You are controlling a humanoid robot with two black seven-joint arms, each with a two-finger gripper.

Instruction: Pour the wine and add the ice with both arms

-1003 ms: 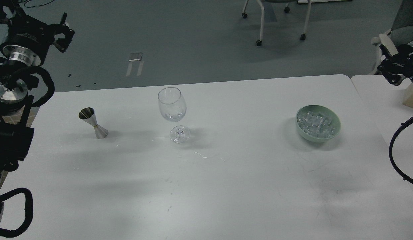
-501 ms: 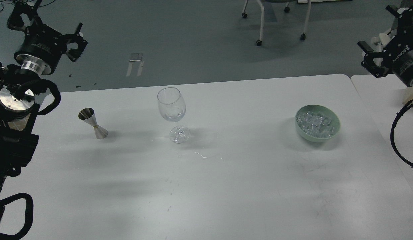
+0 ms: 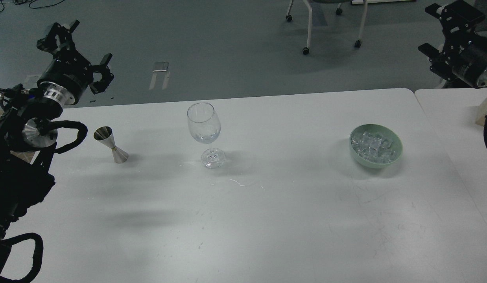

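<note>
A: Where are the grippers at this moment?

B: The left gripper [image 3: 76, 49] hangs in the upper left of the frame, beyond the far edge of the worktop [image 3: 243, 220]. Its fingers stand apart and hold nothing. The right gripper [image 3: 444, 31] is in the upper right corner, also with fingers spread and nothing between them.

A: And the things of the task?

B: The metal jigger [image 3: 111, 144] stands at the left, below the left gripper. The wine glass [image 3: 204, 131] is in the middle, with nothing in it. The ice [image 3: 372, 146] lies heaped in the pale green bowl [image 3: 397, 155] at the right, well apart from the glass.

A: Which step is it, you think?

B: I judge it is the approach. Next, the left gripper must come down around the narrow waist of the jigger, and the right must reach toward the bowl.
</note>
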